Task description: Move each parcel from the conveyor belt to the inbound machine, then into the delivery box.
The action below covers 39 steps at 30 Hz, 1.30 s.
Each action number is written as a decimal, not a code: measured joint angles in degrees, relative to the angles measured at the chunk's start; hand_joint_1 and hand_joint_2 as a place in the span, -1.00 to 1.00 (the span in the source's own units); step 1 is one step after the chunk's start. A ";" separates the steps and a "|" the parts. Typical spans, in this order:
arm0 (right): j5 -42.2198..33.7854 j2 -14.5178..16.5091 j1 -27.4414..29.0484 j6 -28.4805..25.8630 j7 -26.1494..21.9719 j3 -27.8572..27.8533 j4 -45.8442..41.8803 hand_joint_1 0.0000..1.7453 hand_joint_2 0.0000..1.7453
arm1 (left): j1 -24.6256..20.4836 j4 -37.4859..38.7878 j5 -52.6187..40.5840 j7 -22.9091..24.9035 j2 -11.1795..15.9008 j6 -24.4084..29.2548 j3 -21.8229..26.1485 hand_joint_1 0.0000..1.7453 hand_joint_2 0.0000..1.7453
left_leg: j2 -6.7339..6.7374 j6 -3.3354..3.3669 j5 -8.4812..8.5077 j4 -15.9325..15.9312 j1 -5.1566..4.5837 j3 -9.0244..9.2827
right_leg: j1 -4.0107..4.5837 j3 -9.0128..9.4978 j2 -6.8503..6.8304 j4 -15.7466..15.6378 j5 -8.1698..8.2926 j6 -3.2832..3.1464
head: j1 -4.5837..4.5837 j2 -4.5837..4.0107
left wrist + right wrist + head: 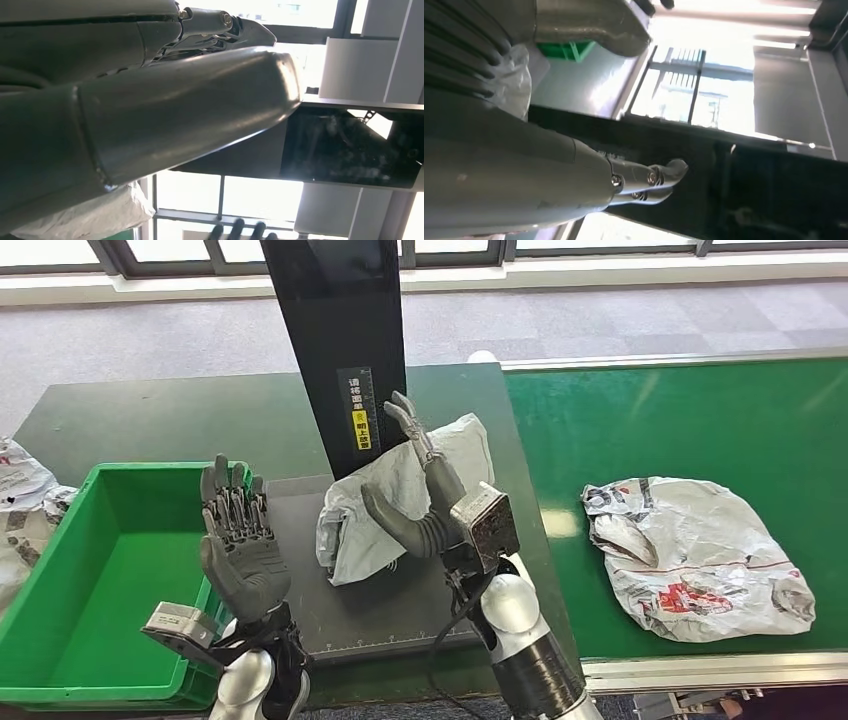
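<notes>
A grey plastic parcel (400, 495) lies crumpled on the inbound machine's black plate (400, 610), leaning at the foot of its black post (340, 340). My right hand (420, 490) is raised above the parcel with thumb and fingers stretched apart, gripping nothing; the bag (516, 75) lies clear of its palm. My left hand (238, 540) is raised with its palm up and fingers spread, holding nothing, over the plate's left edge beside the green delivery box (100, 580). A second parcel (700, 560), white with red print, lies on the green conveyor belt (680, 430).
More wrapped parcels (20, 500) sit at the far left beside the box. The conveyor's metal rail (700, 670) runs along the near edge. Grey floor and windows lie beyond the table. The machine's dark scanner head (345, 150) hangs overhead.
</notes>
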 joint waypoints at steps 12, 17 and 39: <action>4.28 -2.25 12.27 -6.48 -7.00 -0.93 -16.55 -1.00 -1.00 | -0.89 1.48 -11.68 0.73 0.05 4.78 -2.17 -1.00 -1.00 | 0.02 0.03 -0.03 0.03 -0.06 -0.04 | 0.00 -0.13 0.01 -0.02 -0.01 0.01 | 0.01 0.00; 4.06 -3.31 16.94 -10.38 -10.79 -1.41 -24.45 -1.00 -1.00 | -4.30 6.84 -23.67 4.29 0.19 7.91 -5.10 -1.00 -0.50 | 0.05 0.08 -0.05 0.04 -0.10 -0.06 | 0.00 -0.12 0.03 -0.02 0.02 0.05 | -0.01 0.00; -2.70 -13.34 29.44 -17.16 -11.74 -1.43 -35.97 -1.00 1.00 | -19.23 45.22 -82.37 31.86 -1.12 23.23 -11.99 -1.00 1.00 | 0.04 0.14 -0.05 0.05 -0.19 -0.09 | -0.15 -0.11 0.01 -0.01 0.06 0.15 | -0.01 0.00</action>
